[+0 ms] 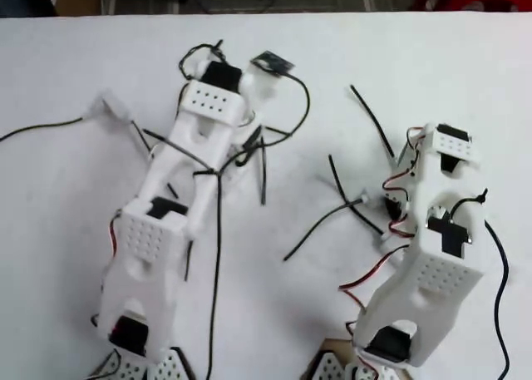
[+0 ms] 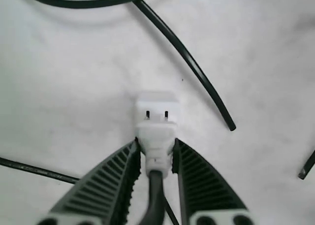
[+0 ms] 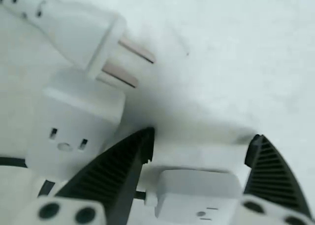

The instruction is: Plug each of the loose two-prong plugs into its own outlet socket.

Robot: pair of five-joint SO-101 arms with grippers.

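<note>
Left tool is narrow, clamped on the white plug by its body, cord running back btwn the jaws. Straight ahead of the tool sits the white socket on the surface, w/ the plug's prongs entering it. Prongs are in the slots but only partway: bare metal shows btwn plug face and socket. So the step in hand looks like seating this plug, approx. half done.

To do it well: push along the prongs' own line, i.e. straight fwd from the tool, no twist. Plug and socket look square to each other now, so hold that angle. Socket looks loose and light w/ nothing backing it. It'll prob. slide away ahead rather than take the plug, so press down a little w/ the push, or have the other arm brace it. Black cable lies ahead and to one side of the tool, apart from the socket; shouldn't snag.

Right tool has a white socket block inside its span; can't tell if it's gripped or just straddled. Just beyond that tool, to one side, is a second socket w/ a loose plug beside it. That plug's prongs are bare, over the socket's top edge, not in the slots. That pair looks like the next job, not this one.
</note>
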